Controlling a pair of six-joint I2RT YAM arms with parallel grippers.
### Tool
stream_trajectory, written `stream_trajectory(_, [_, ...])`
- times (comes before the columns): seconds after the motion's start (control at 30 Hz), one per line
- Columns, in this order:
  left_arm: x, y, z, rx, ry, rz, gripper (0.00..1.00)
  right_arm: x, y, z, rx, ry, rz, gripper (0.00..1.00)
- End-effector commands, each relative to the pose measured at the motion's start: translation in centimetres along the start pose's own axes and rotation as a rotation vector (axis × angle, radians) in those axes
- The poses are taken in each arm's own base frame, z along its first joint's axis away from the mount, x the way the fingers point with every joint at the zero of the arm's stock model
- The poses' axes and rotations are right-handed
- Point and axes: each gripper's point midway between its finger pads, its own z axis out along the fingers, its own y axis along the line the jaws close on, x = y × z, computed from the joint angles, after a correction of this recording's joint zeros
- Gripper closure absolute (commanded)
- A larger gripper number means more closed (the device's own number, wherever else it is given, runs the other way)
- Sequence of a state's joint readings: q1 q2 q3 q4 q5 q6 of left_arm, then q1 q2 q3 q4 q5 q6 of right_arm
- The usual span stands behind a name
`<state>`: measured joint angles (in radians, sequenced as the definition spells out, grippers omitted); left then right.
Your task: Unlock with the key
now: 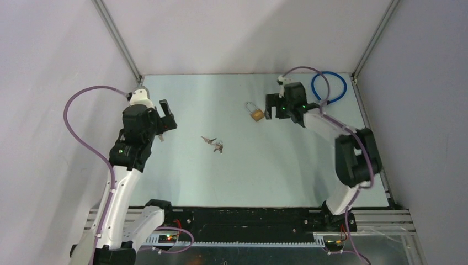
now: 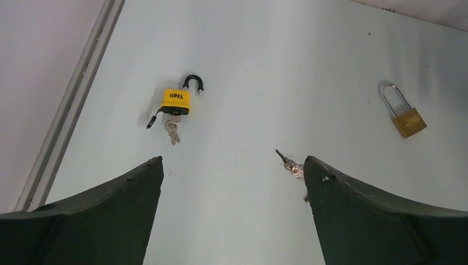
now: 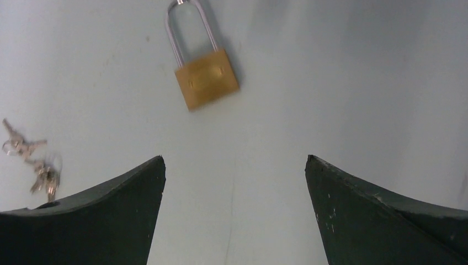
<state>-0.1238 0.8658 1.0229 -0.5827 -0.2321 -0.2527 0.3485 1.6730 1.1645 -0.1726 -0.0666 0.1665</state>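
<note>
1. The left gripper (image 2: 234, 159) stands wide open with nothing between its fingers, hanging above the bare table (image 2: 243, 66).
2. Ahead of it and to its left lies a yellow padlock (image 2: 176, 101). The black shackle looks lifted free on one side.
3. A silvery key (image 2: 172, 130) touches the edge of that padlock's body nearest the gripper, and I cannot tell how deep it sits.
4. Just beside the left gripper's right fingertip lies a loose bunch of keys (image 2: 292, 165), partly hidden by the finger.
5. Far off to its right, ahead, lies a brass padlock (image 2: 409, 121), its silver shackle closed.
6. The right gripper (image 3: 234, 157) is also spread wide and holds nothing.
7. The brass padlock lies flat just ahead of it, slightly left of the gap between its fingers, its shackle pointing away.
8. The loose bunch of keys lies off beyond its left finger, well apart from the brass padlock.
</note>
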Motion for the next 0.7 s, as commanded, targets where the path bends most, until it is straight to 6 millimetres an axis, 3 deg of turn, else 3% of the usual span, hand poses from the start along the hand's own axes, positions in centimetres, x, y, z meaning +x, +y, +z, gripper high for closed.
stream_trajectory(0.0, [-1.2,-0.4,0.1,0.008,-0.059,0.035,0.0,-1.9,2.2,4.9,-0.027,0.007,-0.132,0.01])
stream_trajectory(0.03, [-1.1,-0.5,0.1,0.011,-0.058,0.039,0.0,-3.0,2.8,5.3,-0.035,0.0,-0.142,0.01])
stream_trajectory(0.07, [-1.1,-0.5,0.1,0.011,-0.058,0.044,0.0,-1.4,3.0,7.0,-0.036,0.051,-0.162,0.0])
stream_trajectory(0.1, [-1.1,-0.5,0.1,0.01,-0.061,0.047,0.0,-2.5,3.6,7.4,-0.039,0.049,-0.175,0.01])
stream_trajectory(0.13, [-1.0,-0.4,0.1,0.008,-0.062,0.052,0.0,-0.7,3.7,8.7,-0.032,0.111,-0.198,0.01])
stream_trajectory(0.17, [-1.0,-0.4,0.1,0.007,-0.063,0.054,0.0,-1.9,4.2,9.2,-0.031,0.092,-0.21,0.02])
stream_trajectory(0.2, [-1.0,-0.4,0.1,0.007,-0.065,0.056,0.0,-0.5,4.2,10.3,-0.015,0.135,-0.231,0.02])
stream_trajectory(0.23, [-1.0,-0.4,0.0,0.008,-0.066,0.057,0.0,-1.3,4.8,10.6,-0.012,0.122,-0.239,0.03])
stream_trajectory(0.27, [-1.0,-0.5,0.0,0.01,-0.066,0.059,0.0,-0.3,4.4,11.4,0.008,0.154,-0.24,0.03])
stream_trajectory(0.3, [-1.0,-0.5,-0.1,0.013,-0.07,0.059,0.0,-1.0,4.5,11.7,0.022,0.142,-0.241,0.04])
stream_trajectory(0.5, [-1.1,-0.9,-0.3,0.034,-0.08,0.058,0.0,1.6,3.9,14.2,0.079,0.221,-0.271,0.07])
stream_trajectory(0.63, [-1.3,-0.9,-0.5,0.038,-0.09,0.057,0.0,2.9,3.9,14.3,0.105,0.268,-0.292,0.19])
stream_trajectory(0.67, [-1.3,-0.9,-0.6,0.041,-0.093,0.057,0.0,3.2,4.0,14.2,0.102,0.278,-0.292,0.25])
